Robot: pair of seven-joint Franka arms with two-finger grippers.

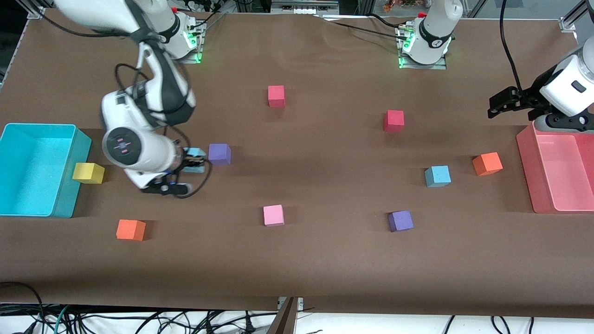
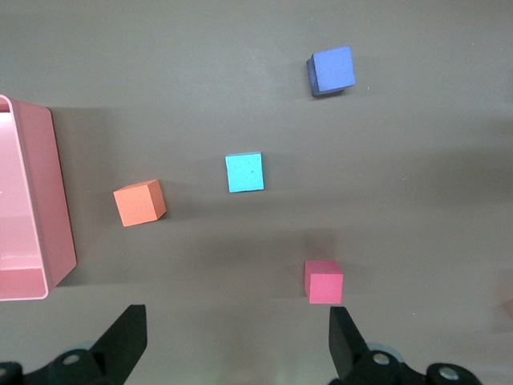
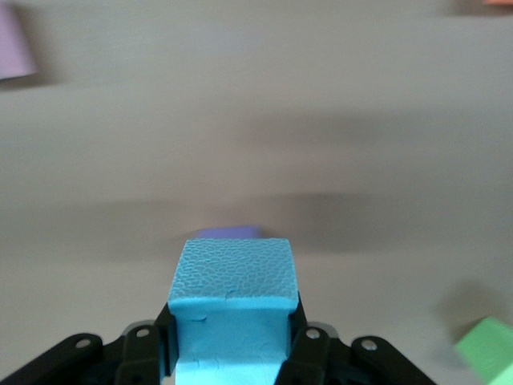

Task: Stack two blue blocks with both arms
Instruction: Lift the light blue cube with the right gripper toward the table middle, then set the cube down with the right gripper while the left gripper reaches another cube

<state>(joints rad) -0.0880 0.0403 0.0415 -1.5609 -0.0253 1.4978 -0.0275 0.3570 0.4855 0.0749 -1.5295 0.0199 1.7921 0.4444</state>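
My right gripper [image 1: 189, 162] is shut on one sky-blue block [image 1: 195, 157], raised over the table beside a purple cube [image 1: 219, 153]. In the right wrist view the blue block [image 3: 234, 297] fills the space between the fingers of the right gripper [image 3: 232, 349]. The other blue block [image 1: 437, 176] sits on the table toward the left arm's end; it also shows in the left wrist view [image 2: 244, 172]. My left gripper [image 1: 495, 105] is open and empty, raised near the pink bin. In its own view the left gripper [image 2: 235, 345] has its fingers wide apart.
A cyan bin [image 1: 37, 167] with a yellow cube [image 1: 88, 172] beside it stands at the right arm's end. A pink bin [image 1: 557, 171] stands at the left arm's end. Orange cubes [image 1: 131, 229] [image 1: 487, 163], red cubes [image 1: 276, 96] [image 1: 393, 120], a pink cube [image 1: 273, 215] and two purple cubes [image 1: 400, 221] lie scattered.
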